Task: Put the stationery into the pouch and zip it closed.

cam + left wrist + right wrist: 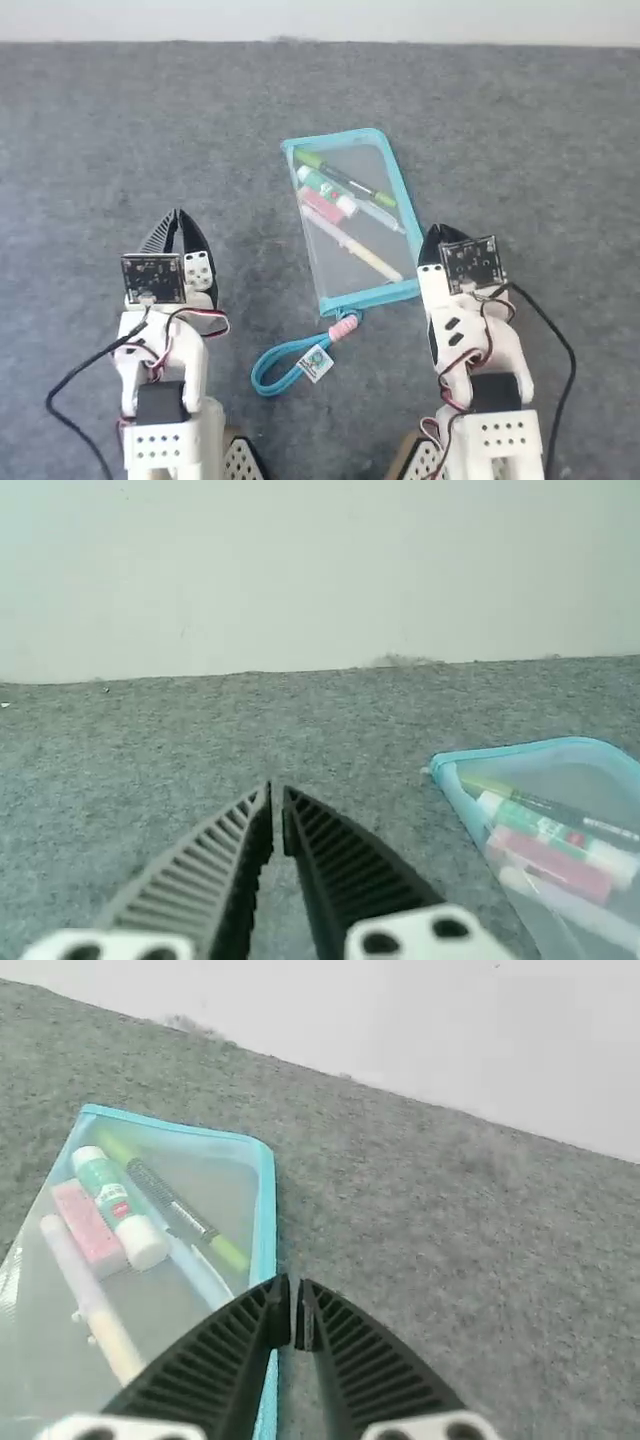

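While your left arm sits folded low over its base at the left of the desk (90, 130), the left tool (178, 222) points away toward the far wall, well above the grey felt cover. Its black ribbed fingers (215, 855) are drawn narrow, almost tip to tip, and grip nothing.

To its right, between the two arms, the pouch (345, 280) lies flat on the desk. It is a clear sleeve with a blue border, turned slightly askew. Inside it you can see the stationery: a green pen (345, 180), a glue stick (322, 185), a pink eraser (322, 207) and a cream pen (365, 255). A pink zip pull (346, 324) sits at the pouch's corner nearest the arms' bases. From there a blue wrist strap (275, 365) loops back toward them, carrying a small tag (317, 363).

Farther right, your right arm is folded low in the same way. The right tool (437, 236) hovers just beside the pouch's near right corner, likewise narrow and gripping nothing.
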`<state>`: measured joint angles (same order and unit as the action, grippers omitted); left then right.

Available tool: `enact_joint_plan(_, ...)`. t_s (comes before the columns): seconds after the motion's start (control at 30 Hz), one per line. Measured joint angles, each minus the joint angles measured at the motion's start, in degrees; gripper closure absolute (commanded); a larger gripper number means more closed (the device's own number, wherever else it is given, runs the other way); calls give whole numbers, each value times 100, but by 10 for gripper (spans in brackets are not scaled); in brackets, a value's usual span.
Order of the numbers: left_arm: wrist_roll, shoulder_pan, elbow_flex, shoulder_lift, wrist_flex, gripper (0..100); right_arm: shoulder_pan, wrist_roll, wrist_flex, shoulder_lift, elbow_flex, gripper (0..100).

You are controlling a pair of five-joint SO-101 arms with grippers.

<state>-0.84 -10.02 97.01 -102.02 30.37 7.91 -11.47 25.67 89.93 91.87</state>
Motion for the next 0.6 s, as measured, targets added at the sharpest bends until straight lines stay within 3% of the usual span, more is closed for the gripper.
enact_joint_plan(0.43, 0, 9, 0, -18, -35, 987, 0, 0, 26, 800, 378, 991)
enact_joint_plan(0.6, 0, 9, 0, -18, 88, 987, 0, 0, 563, 800, 378, 990)
